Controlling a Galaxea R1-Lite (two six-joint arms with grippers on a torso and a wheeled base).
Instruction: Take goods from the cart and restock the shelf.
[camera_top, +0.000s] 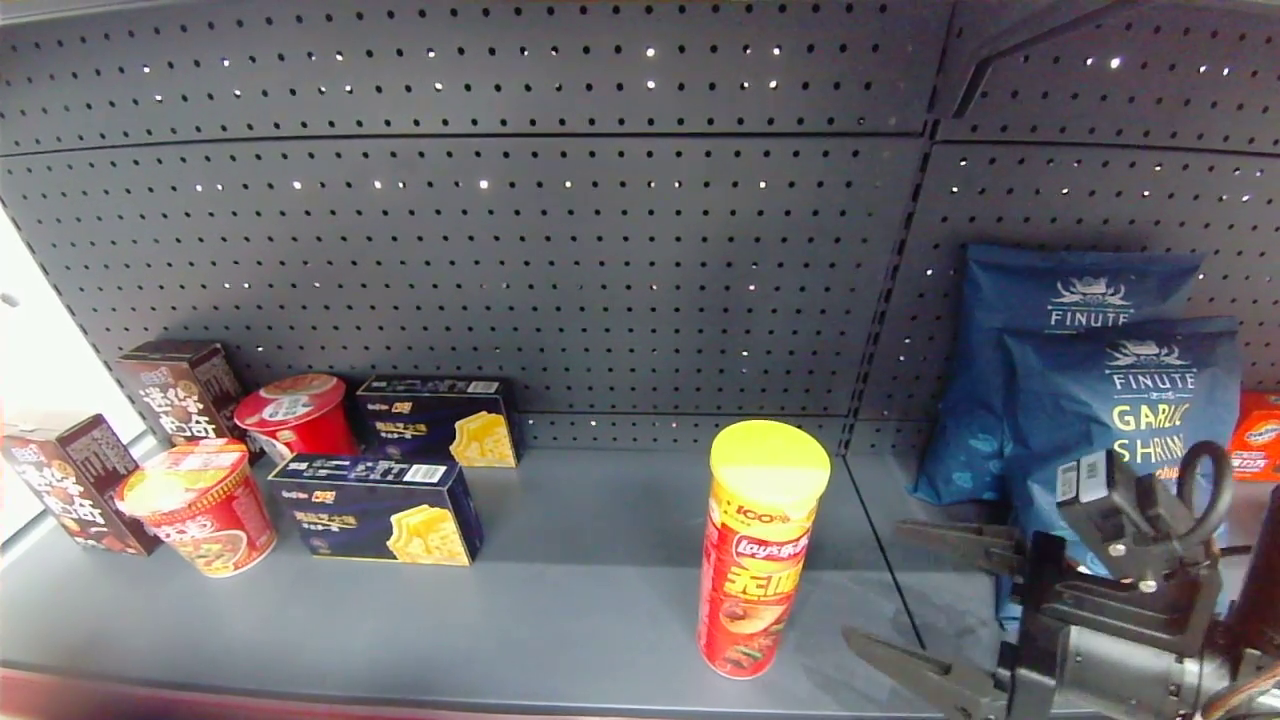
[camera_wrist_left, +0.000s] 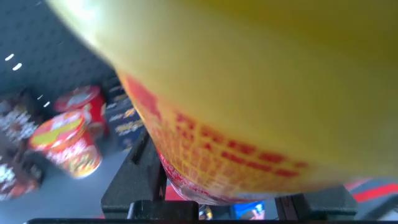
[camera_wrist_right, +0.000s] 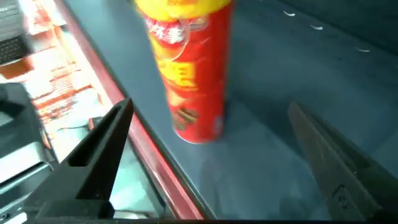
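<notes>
The chip can (camera_top: 763, 550) stood upright near the front edge of the shelf (camera_top: 560, 600), the right gripper (camera_top: 874, 582) just beside it with jaws wide apart; light, stiff-walled yet crushable and smooth, it probably wanted a gentle mid-body hold.

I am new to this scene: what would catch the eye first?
A red chip can with a yellow lid stands upright, alone in the middle of the shelf. The right pincer is open just beside it. Two blue snack bags lean against the pegboard on the right.
</notes>
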